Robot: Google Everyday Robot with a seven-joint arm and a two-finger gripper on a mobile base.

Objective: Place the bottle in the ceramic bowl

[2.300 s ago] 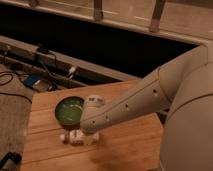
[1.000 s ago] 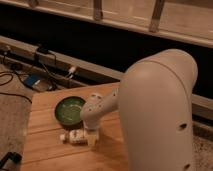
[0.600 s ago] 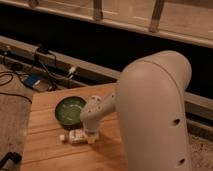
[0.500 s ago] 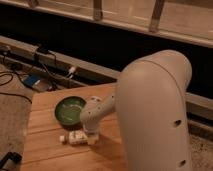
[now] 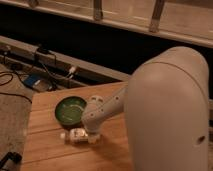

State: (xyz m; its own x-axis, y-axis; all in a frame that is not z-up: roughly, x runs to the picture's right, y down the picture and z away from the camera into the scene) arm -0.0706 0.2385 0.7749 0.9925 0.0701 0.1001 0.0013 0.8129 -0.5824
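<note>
The green ceramic bowl [image 5: 69,110] sits on the wooden table [image 5: 45,145], left of middle. The small white bottle [image 5: 75,135] lies on its side just in front of the bowl, cap pointing left. My gripper [image 5: 90,136] is down at the bottle's right end, below the white arm link that reaches in from the right. The arm covers most of the gripper.
The big white arm shell [image 5: 170,115] fills the right side and hides that part of the table. Cables and a blue box [image 5: 31,80] lie on the floor at the left. A dark ledge [image 5: 75,70] runs behind the table.
The arm has swung in front of the camera and lowered the gripper to the bottle. The bottle stays lying in front of the bowl.
</note>
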